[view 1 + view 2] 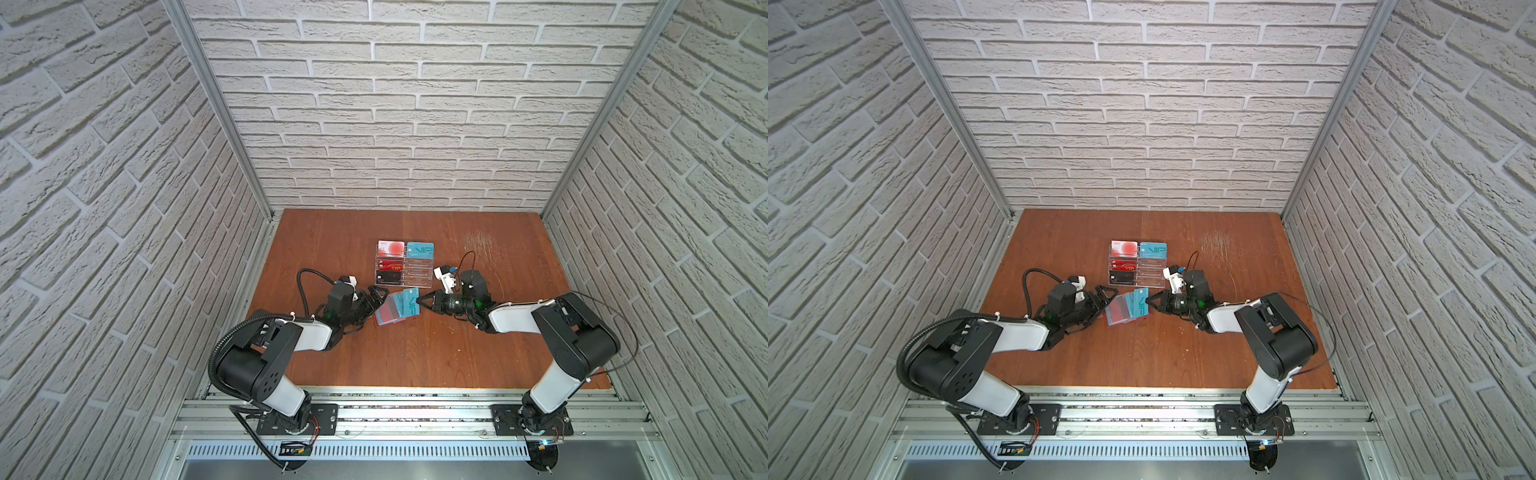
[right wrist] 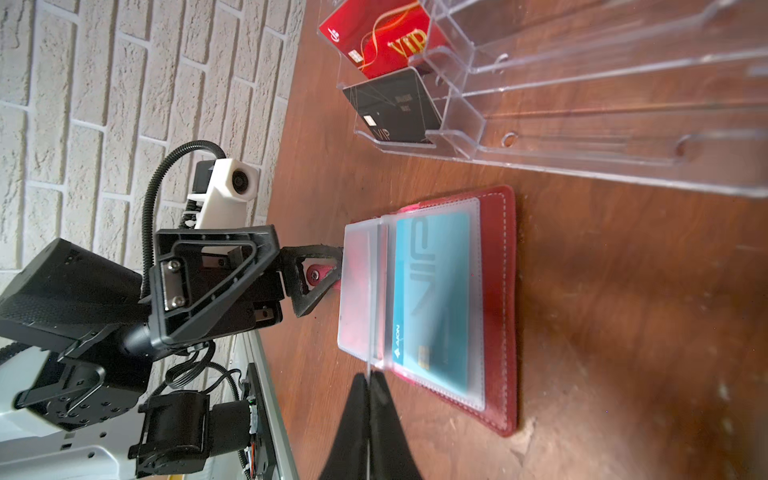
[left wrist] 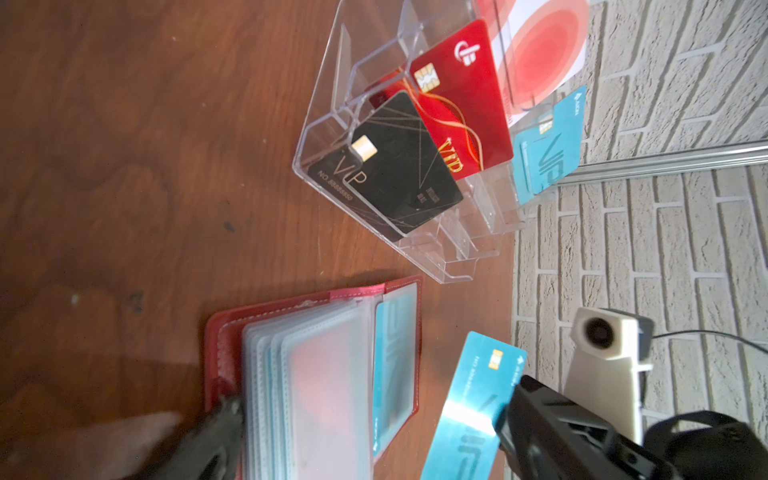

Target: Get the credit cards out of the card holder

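Two arms meet over one card holder [image 2: 500,299], lying open near the middle of the table [image 1: 415,357]. At its 9 o'clock the left gripper [image 1: 378,302] has its jaws spread wide and grips nothing. At its 3 o'clock the right gripper [image 1: 420,300] is clenched on one loose teal card [image 3: 473,399], out of its sleeve and tilted above the holder's 3 o'clock edge. One sleeved teal card [image 2: 432,291] lies in the top clear page, and one plain red card [image 2: 357,286] shows dimly through the frosted pages beside it. One clear stand [image 1: 417,274] sits near the holder at 12 o'clock and carries four cards: one white card [image 1: 390,248] with red rings, one propped teal card [image 1: 419,250], one red VIP card [image 1: 390,264] and one black card [image 1: 388,276]. That makes three teal cards in all. The left wrist view shows the loose card's face and gold chip. The right wrist view shows it edge-on, a thin line between the shut fingertips [image 2: 388,419]. Only the right wrist view shows one left finger [image 2: 309,250] against the holder's 9 o'clock edge, with the red snap tab [image 2: 318,274] seen through its frame.
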Action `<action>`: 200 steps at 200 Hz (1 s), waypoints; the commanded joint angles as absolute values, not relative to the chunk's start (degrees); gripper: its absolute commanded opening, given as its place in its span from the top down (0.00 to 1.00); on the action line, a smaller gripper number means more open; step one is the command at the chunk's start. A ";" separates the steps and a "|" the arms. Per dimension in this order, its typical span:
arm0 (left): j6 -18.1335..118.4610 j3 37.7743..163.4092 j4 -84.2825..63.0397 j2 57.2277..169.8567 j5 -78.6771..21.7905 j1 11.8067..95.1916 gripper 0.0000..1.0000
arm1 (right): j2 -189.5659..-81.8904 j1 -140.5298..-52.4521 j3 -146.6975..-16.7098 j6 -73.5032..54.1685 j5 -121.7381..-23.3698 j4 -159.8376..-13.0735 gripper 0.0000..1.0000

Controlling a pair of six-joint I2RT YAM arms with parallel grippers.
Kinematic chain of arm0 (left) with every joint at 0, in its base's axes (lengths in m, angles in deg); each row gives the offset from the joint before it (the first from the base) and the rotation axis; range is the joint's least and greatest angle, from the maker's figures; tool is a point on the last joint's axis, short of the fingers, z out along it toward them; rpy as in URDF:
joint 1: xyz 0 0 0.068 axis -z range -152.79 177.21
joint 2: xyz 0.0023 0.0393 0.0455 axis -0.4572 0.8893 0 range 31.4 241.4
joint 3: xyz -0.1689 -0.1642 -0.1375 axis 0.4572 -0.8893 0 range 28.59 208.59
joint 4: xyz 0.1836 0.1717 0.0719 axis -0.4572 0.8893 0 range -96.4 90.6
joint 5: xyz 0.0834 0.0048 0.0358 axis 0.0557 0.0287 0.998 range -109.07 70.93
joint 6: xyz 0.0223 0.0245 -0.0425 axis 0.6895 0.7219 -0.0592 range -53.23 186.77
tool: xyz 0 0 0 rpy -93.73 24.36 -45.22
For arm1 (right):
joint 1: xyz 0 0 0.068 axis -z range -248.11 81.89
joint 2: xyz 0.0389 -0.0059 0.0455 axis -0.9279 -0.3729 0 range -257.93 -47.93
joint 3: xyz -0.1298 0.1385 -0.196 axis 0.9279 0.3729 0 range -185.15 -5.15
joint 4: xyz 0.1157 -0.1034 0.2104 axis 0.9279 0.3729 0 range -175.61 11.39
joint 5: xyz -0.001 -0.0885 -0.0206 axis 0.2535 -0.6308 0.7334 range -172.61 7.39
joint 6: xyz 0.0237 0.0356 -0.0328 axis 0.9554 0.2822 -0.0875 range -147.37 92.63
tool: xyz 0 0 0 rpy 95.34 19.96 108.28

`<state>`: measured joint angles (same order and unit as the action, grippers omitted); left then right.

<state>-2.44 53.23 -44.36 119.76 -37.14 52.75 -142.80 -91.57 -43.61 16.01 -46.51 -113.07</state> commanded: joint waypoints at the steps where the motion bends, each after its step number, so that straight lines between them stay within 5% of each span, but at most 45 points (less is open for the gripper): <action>1: -0.54 54.67 -43.50 120.27 -38.06 52.51 0.02 | -136.63 -91.17 -47.58 5.71 -51.62 -93.26 0.94; 104: 4.06 63.69 -37.23 121.96 -40.17 54.45 0.02 | -128.32 -89.73 -76.40 -23.04 -73.46 -44.17 0.94; 200: 17.73 72.85 -15.34 112.67 -33.99 55.01 0.02 | -142.84 -89.73 -99.24 -52.44 -77.46 -33.92 0.94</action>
<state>13.19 71.84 -18.94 114.36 -35.85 54.32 -139.89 -89.95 -95.06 -41.72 -76.43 -36.44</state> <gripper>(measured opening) 0.982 0.059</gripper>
